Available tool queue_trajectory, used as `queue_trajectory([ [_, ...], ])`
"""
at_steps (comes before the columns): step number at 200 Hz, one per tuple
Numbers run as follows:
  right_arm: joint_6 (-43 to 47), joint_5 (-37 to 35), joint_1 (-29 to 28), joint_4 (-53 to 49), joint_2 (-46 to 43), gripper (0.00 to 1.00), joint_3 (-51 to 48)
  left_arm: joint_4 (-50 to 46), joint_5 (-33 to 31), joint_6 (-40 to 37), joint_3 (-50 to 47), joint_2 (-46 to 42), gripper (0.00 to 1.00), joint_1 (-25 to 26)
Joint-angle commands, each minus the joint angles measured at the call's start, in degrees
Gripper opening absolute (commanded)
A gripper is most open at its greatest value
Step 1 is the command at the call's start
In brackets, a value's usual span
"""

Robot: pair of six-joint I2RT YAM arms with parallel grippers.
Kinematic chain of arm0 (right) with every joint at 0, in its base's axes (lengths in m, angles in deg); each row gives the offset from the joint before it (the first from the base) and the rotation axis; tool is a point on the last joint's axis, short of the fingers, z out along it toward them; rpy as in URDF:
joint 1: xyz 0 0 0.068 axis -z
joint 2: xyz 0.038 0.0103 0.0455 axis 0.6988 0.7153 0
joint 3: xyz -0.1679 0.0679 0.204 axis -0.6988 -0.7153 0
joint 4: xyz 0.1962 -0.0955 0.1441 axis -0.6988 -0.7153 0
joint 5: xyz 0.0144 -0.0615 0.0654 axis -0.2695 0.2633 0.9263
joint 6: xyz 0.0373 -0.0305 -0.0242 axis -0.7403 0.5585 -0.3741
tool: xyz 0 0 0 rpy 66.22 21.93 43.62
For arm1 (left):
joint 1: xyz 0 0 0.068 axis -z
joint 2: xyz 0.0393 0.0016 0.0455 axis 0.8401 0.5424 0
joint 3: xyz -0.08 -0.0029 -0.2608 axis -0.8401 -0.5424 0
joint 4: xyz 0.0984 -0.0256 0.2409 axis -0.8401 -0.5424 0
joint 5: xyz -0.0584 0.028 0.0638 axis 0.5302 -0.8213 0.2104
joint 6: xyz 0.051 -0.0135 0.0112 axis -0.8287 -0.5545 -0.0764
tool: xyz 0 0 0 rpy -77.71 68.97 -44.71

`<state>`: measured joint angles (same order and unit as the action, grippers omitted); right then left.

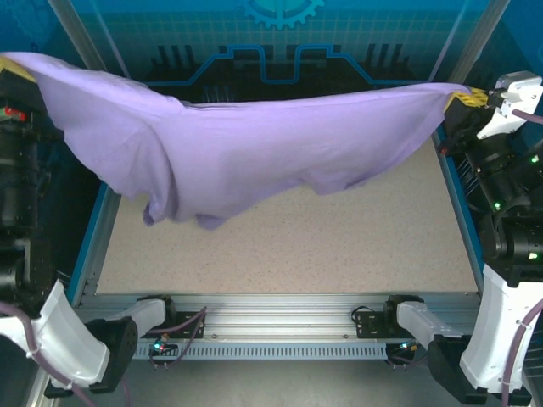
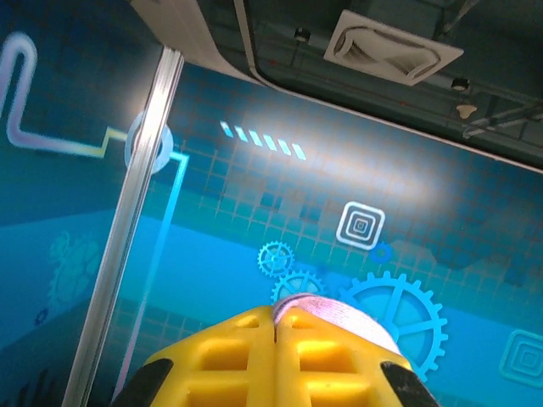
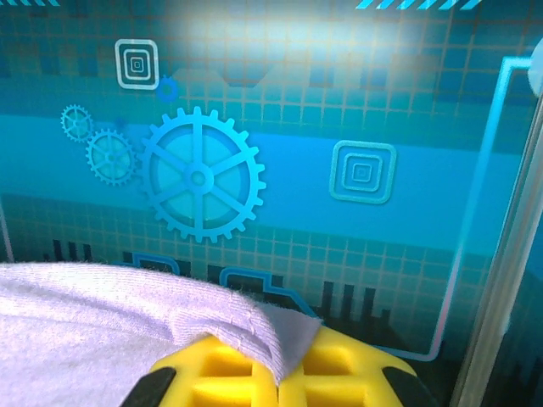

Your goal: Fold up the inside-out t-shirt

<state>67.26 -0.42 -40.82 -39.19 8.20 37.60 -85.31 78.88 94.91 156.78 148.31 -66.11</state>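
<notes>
Both pinched shut on cloth: left gripper [image 2: 276, 329] and right gripper [image 3: 280, 373] held lavender t-shirt [image 1: 254, 144] edges; it sagged between jaws, judged light, limp; best gripped at hemmed corners.

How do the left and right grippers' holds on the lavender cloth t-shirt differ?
Left gripper: only a small tuft of the lavender cloth t-shirt shows past its shut jaws. Right gripper: a broad fold drapes over it. The shirt sags lower near the left gripper than the right. Both are shut on it, above the table.
</notes>
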Motion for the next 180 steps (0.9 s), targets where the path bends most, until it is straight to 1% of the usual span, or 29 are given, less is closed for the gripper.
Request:
queue_trajectory([
  [1,2.68,-2.27,0.86,-5.9,5.01,0.0,1.11,-2.21,0.84,-0.49,-2.99,9.76,0.0,-0.48],
  [19,3.25,-2.9,0.96,-4.97,8.56,0.0,-0.29,-0.16,1.42,-0.22,-5.02,15.35,0.0,1.53],
  [40,3.11,-3.19,0.97,-2.85,14.64,0.0,0.26,1.33,0.99,-0.61,-2.81,22.89,0.0,3.94],
  [56,3.14,-3.01,0.93,-1.67,19.64,0.0,2.95,1.49,2.22,0.53,2.2,29.04,0.0,4.68],
  [74,3.25,-1.94,1.24,-2.31,25.31,0.0,7.93,0.24,3.85,1.95,10.15,35.52,0.0,5.08],
  [86,3.21,-0.97,1.66,-3.25,27.99,0.0,11.23,-0.06,4.93,3.16,14.06,37.92,0.0,5.08],
  [96,3.48,-0.73,1.84,-4.22,29.34,0.0,13.33,0.51,5.46,3.67,15.41,38.4,0.0,5.08],
  [110,3.7,-0.55,2.16,-4.94,29.49,0.0,14.95,2.11,6.09,3.99,14.66,36.69,0.0,5.08],
  [125,3.76,-0.22,2.55,-4.52,27.62,0.0,13.9,3.84,6.63,4.19,11.42,33.0,0.0,5.08],
  [157,3.81,-0.72,3.33,-2.8,20.01,0.0,8.44,11.26,6.28,4.26,-3.14,18.95,0.0,5.08],
  [180,3.96,-1.7,3.72,-2.15,12.79,0.0,5.01,15.01,5.32,3.89,-10.7,8.81,0.0,5.0],
])
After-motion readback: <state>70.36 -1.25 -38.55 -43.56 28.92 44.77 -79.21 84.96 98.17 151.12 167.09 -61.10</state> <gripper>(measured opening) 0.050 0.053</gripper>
